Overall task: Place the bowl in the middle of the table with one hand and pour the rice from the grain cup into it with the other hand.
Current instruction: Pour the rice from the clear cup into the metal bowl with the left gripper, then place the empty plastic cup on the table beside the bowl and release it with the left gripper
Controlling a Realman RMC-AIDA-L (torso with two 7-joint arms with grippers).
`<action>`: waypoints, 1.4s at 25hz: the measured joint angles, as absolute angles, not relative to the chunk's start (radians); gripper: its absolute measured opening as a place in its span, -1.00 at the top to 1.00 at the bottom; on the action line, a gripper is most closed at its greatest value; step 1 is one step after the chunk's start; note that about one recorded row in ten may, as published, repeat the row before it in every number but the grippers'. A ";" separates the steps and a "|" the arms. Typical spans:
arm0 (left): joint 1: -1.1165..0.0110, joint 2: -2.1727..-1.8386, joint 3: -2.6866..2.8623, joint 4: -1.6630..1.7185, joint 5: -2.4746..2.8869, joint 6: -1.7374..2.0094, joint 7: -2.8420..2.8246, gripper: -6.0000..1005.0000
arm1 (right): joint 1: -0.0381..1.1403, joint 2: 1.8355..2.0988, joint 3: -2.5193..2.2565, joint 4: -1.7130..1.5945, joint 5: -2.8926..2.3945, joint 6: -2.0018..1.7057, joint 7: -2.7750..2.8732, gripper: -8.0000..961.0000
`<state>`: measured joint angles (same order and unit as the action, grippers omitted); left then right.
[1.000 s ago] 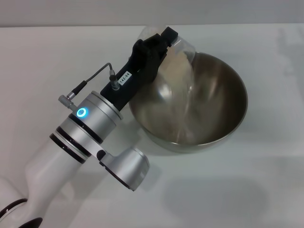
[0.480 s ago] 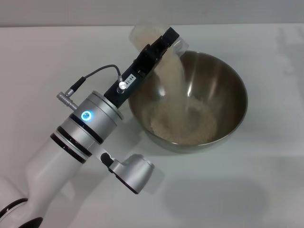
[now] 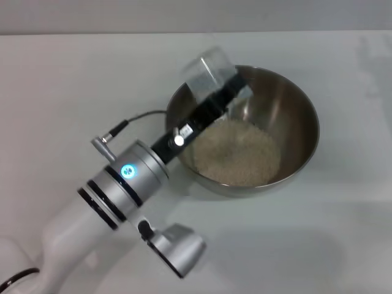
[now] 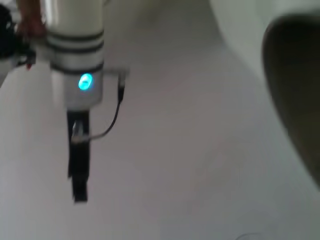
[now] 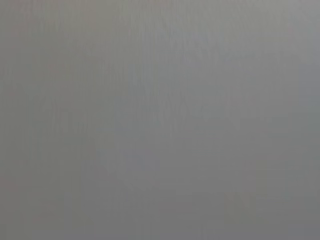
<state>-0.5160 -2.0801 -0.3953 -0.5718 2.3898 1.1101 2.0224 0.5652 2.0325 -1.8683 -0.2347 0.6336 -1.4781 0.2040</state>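
The steel bowl [image 3: 293, 107] stands on the white table [image 3: 73, 79], right of centre in the head view. A heap of pale rice [image 3: 239, 153] lies in its bottom. My left gripper [image 3: 231, 92] reaches over the bowl's near-left rim and is shut on the clear grain cup [image 3: 210, 71]. The cup is tipped far over, mouth toward the bowl, and looks empty. No rice is falling. In the left wrist view, another arm with a blue ring hangs its dark gripper [image 4: 78, 185] over the table; I take it for my right one.
The left arm's silver wrist [image 3: 125, 177] and elbow housing [image 3: 177, 248] cover the table's front left. White tabletop stretches around the bowl on every side. The right wrist view is plain grey. A dark curved shape [image 4: 297, 100] fills one edge of the left wrist view.
The cup has tipped further and the stream of rice has stopped. All the rice now lies in the bowl. The left wrist has rolled and shifted right and toward me.
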 joint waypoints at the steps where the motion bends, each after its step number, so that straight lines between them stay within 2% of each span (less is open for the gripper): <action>1: -0.516 -2.080 -0.395 -0.572 2.390 1.110 2.022 0.83 | 0.565 2.032 -1.868 -0.235 0.634 -1.478 0.204 -0.09; 22: -0.474 -2.079 -0.449 -0.597 2.370 1.113 1.980 0.79 | 0.568 2.031 -1.868 -0.238 0.634 -1.479 0.204 -0.08; 35: -0.456 -2.080 -0.589 -0.625 2.177 1.187 0.929 0.77 | 0.571 2.032 -1.868 -0.235 0.636 -1.470 0.204 -0.09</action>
<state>-0.4557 -2.0801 -0.5888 -0.6247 2.1772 1.1867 0.9287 0.5706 2.0319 -1.8684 -0.2345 0.6361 -1.4698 0.2041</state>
